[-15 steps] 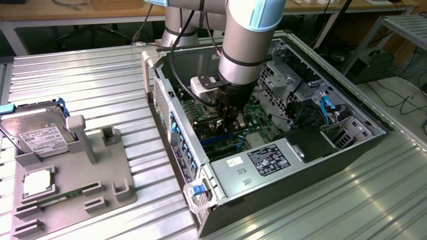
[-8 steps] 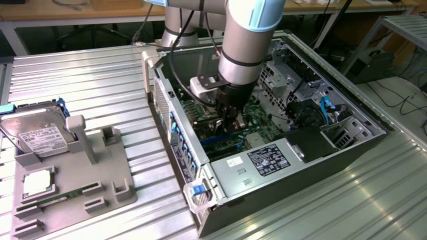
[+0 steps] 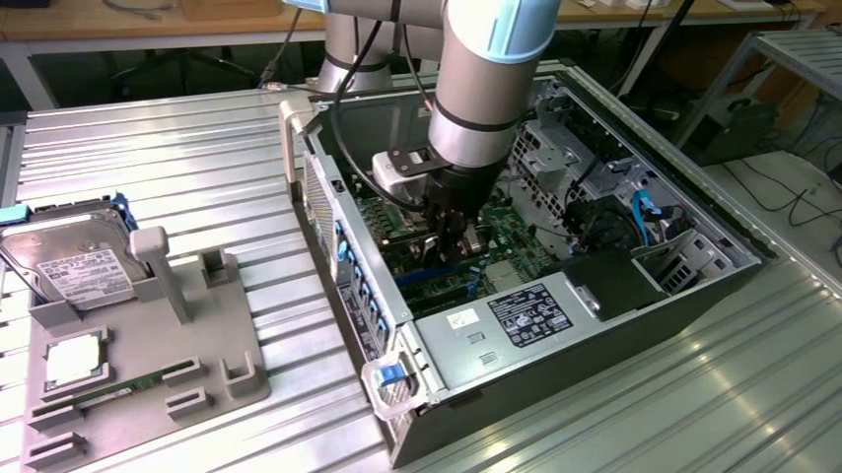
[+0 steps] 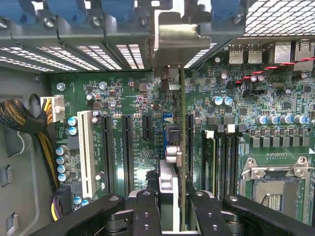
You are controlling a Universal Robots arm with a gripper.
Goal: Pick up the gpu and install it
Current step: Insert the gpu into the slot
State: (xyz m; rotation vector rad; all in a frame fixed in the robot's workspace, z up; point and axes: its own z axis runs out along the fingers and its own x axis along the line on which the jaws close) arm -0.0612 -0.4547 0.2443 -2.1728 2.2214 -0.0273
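Wrist view is showing the gpu [image 4: 183, 98] standing edge-on, lining up with a black slot [image 4: 190, 142] on the motherboard [image 4: 128, 88], its silver bracket [image 4: 174, 37] reaching the rear openings. The gripper [image 4: 173, 211] is clamping the card between its fingers inside the open computer case [image 3: 553, 404].

We seem to be in a robotics lab or workshop. A ribbed metal table [image 3: 172, 138] carries an open computer case [image 3: 593, 384] with its motherboard [image 4: 123, 98] bare. A robot arm [image 3: 480, 89] hangs its gripper [image 3: 455, 246] inside. A grey parts fixture [image 3: 197, 325] (hard drive [image 3: 73, 271] propped in it) sits beside, and wooden benches [image 3: 132, 25] and loose cables [image 3: 790, 197] line the back.
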